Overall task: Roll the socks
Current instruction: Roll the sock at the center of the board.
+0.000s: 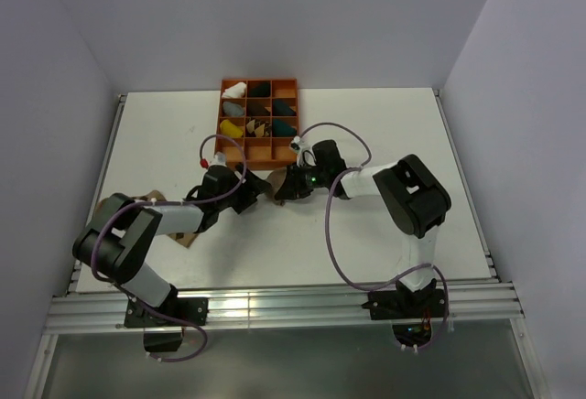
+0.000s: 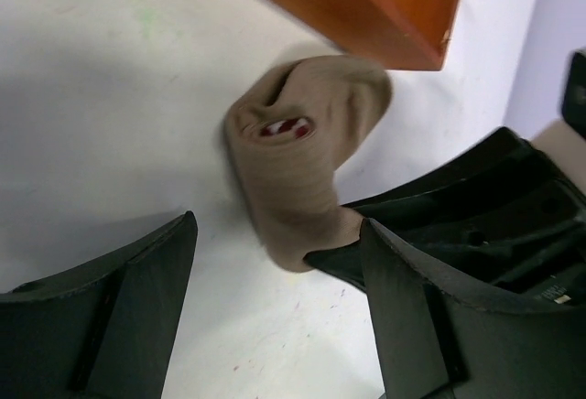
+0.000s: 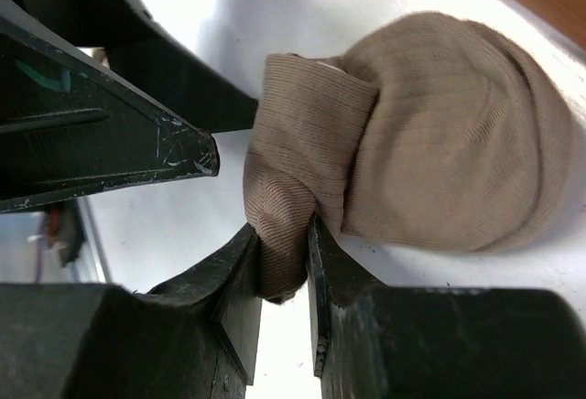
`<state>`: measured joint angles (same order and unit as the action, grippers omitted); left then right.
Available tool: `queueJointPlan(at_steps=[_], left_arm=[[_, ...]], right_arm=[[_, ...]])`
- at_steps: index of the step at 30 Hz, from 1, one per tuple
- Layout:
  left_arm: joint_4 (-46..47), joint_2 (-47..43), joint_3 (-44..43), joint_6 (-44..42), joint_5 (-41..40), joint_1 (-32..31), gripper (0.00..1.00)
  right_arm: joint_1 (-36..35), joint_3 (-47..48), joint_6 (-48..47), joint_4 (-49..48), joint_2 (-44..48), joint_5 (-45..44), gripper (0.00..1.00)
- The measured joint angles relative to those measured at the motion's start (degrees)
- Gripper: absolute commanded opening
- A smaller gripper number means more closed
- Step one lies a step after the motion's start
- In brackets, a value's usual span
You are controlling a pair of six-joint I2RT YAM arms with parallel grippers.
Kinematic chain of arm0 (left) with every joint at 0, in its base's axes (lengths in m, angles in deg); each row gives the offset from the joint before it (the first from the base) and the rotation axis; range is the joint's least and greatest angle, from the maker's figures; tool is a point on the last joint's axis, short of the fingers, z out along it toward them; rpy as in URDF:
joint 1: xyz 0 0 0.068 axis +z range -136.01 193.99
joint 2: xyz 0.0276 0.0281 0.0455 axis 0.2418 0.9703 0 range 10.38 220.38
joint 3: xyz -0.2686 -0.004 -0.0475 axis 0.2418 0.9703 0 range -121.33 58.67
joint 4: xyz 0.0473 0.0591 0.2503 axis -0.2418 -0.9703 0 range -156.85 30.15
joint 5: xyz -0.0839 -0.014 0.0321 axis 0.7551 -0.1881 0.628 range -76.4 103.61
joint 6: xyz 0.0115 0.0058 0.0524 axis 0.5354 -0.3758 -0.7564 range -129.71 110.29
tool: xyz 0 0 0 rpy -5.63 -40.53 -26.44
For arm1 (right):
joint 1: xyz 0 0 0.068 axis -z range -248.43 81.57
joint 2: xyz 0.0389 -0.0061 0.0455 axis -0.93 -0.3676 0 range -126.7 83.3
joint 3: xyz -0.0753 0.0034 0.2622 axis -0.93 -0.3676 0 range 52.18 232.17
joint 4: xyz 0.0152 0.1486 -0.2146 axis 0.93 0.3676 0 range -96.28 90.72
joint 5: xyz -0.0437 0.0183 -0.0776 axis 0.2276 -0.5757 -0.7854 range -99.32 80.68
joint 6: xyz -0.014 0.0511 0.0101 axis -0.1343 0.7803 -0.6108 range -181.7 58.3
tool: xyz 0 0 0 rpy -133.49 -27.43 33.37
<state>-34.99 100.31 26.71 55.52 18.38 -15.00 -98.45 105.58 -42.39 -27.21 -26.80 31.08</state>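
The plain tan sock lies bunched into a loose roll on the white table, just in front of the orange tray. Its red-and-white striped cuff peeks out of the roll. My right gripper is shut on a fold at one end of the tan sock. My left gripper is open and empty, its jaws wide apart just short of the sock. In the top view the sock sits between the left gripper and the right gripper. A brown fabric piece shows beside the left arm, partly hidden, its pattern too small to tell.
The orange compartment tray stands right behind the sock and holds several sock bundles in white, black, teal and yellow. Its corner shows close by in the left wrist view. The table's edge rails run along the left and right sides.
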Motion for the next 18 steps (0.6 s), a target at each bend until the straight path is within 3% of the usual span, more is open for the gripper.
queueJointPlan(at_steps=[8, 18], left_arm=[[7.2, 4.5, 0.1, 1.8, 0.7, 0.0, 0.76], [7.1, 4.8, -0.2, 2.8, -2.2, 0.0, 0.75]], right_arm=[[3.1, 3.0, 3.0, 1.6, -4.3, 8.5, 0.00], [3.9, 4.0, 4.0, 3.2, -5.7, 12.7, 0.00]])
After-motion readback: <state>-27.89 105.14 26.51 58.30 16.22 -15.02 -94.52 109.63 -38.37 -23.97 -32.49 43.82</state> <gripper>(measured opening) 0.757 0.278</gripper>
